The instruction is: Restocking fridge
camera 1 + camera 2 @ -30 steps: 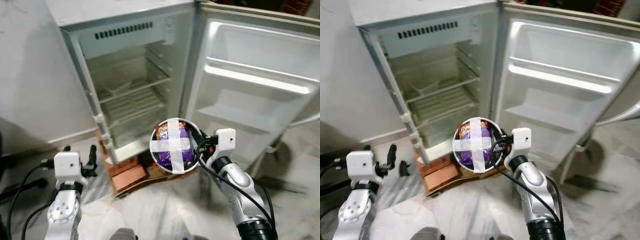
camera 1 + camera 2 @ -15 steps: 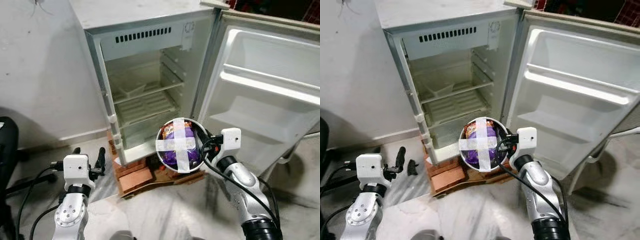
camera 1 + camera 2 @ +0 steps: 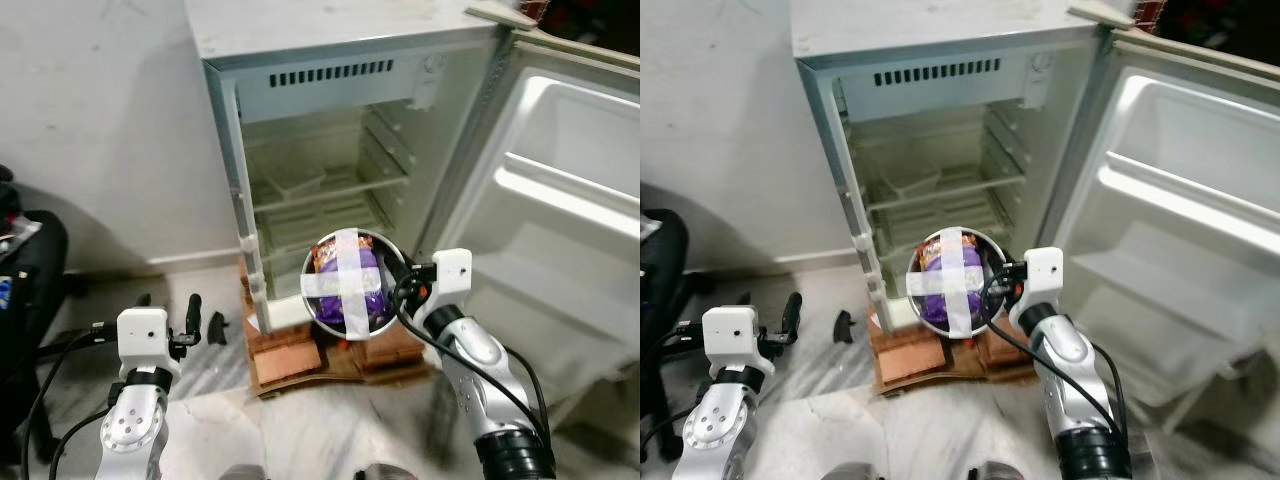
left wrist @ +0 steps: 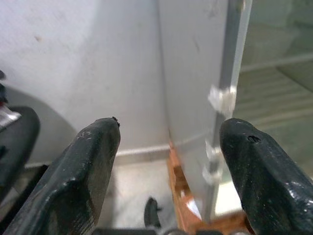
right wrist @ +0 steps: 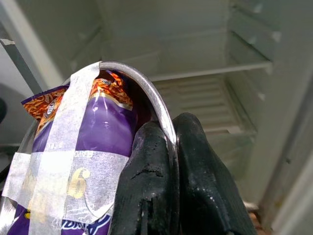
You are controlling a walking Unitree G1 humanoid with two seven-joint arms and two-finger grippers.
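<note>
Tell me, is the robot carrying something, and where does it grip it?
Yes. The right gripper pinches the rim of a metal bowl holding a taped-in purple snack packet. The left gripper is open, holding nothing.

silver arms, white wrist boxes, black cables, black-fingered left pincer (image 3: pixel 180 318).

black chair (image 3: pixel 25 270), bricks (image 3: pixel 285 352), wall (image 3: pixel 100 120)

2 head eyes down on the open fridge (image 3: pixel 340 150); wrist cameras close along each claw.
</note>
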